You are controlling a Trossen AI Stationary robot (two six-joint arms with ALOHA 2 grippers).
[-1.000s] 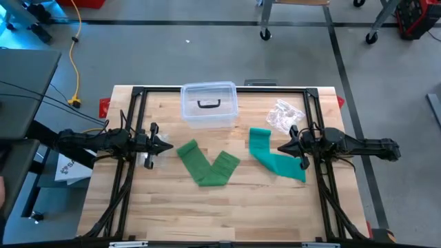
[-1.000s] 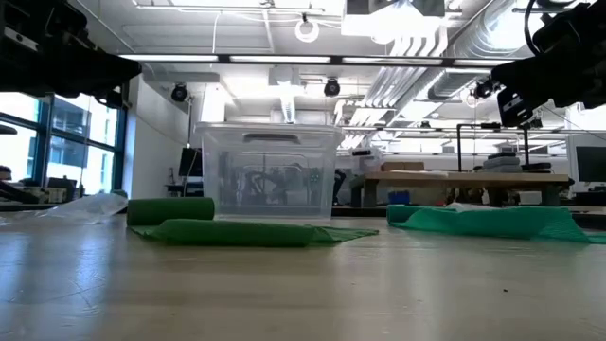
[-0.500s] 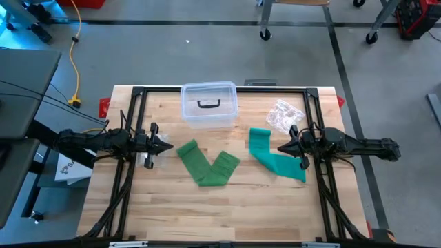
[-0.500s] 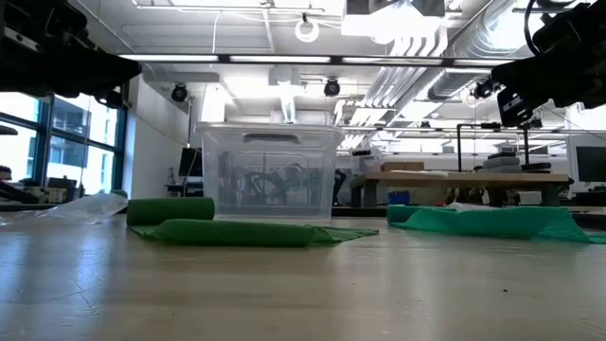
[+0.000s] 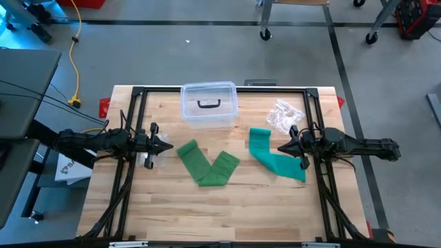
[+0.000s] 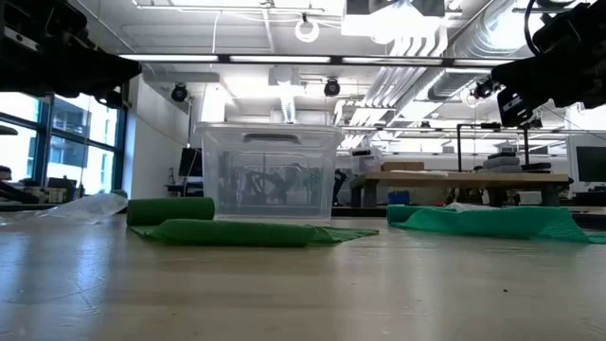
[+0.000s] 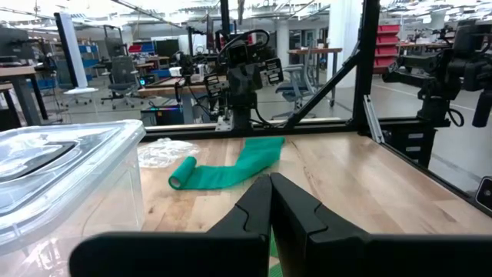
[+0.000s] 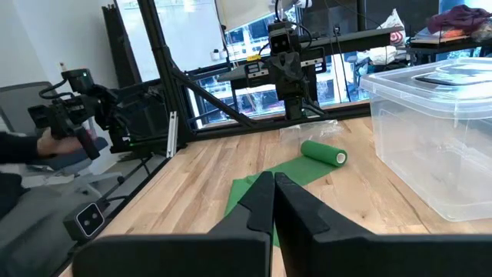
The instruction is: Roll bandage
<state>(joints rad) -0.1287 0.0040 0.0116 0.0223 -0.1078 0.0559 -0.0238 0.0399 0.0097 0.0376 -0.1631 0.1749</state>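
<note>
Stretched level from the table's left edge toward the middle, above the wood: the left arm, its left gripper [image 5: 165, 146] pinched fully closed on nothing, fingertips pressed together and stopped just short of the nearer green bandage [image 5: 207, 165]. Lying flat between the arms in a V on the wooden table [image 5: 227, 207], that bandage, rolled up only at its far left end, the roll showing as a short green cylinder in the low view. Behind it, near the table's far edge, a clear plastic box [image 5: 209, 105] with a dark handle on its lid. To the right of the box, a crumpled clear plastic wrapper [image 5: 284, 115]. In front of the wrapper, a second green bandage [image 5: 272, 158], partly unrolled, spread loosely with its roll at the far end. Reaching in level from the right edge, mirror to the other: the right arm, its right gripper [image 5: 281, 148] likewise clamped tight and empty, tip poised over that second bandage without visibly touching it. At the edge of the right wrist view, beyond the table, a person's sleeve and hand [image 8: 54, 141].
</note>
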